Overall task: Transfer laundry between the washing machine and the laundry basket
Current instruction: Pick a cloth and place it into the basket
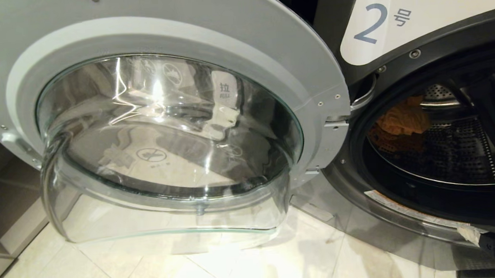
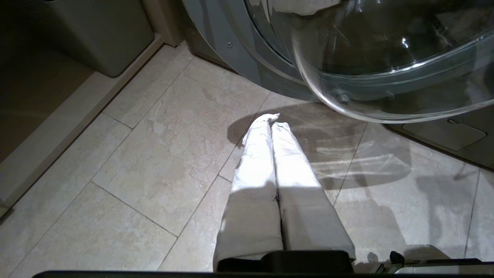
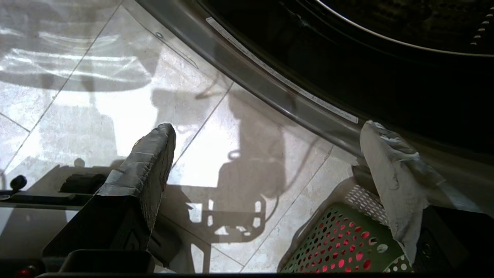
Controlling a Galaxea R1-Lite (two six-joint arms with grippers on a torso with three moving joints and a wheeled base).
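Observation:
The washing machine (image 1: 334,22) marked 2 stands with its round glass door (image 1: 167,130) swung wide open to the left. Orange-yellow laundry (image 1: 401,119) lies at the left inside the drum. In the right wrist view my right gripper (image 3: 267,127) is open and empty, hanging over the floor just in front of the machine's lower rim (image 3: 270,81). Below it sits the green laundry basket (image 3: 339,239), with pink-red cloth (image 3: 341,262) showing through its holes. My left gripper (image 2: 273,122) is shut on nothing, low over the tiles under the door glass (image 2: 386,58).
The open door juts far out over the pale tiled floor (image 1: 236,260). A beige cabinet or step (image 1: 8,208) stands at the left. In the left wrist view a grey bin (image 2: 104,34) sits beyond the floor tiles.

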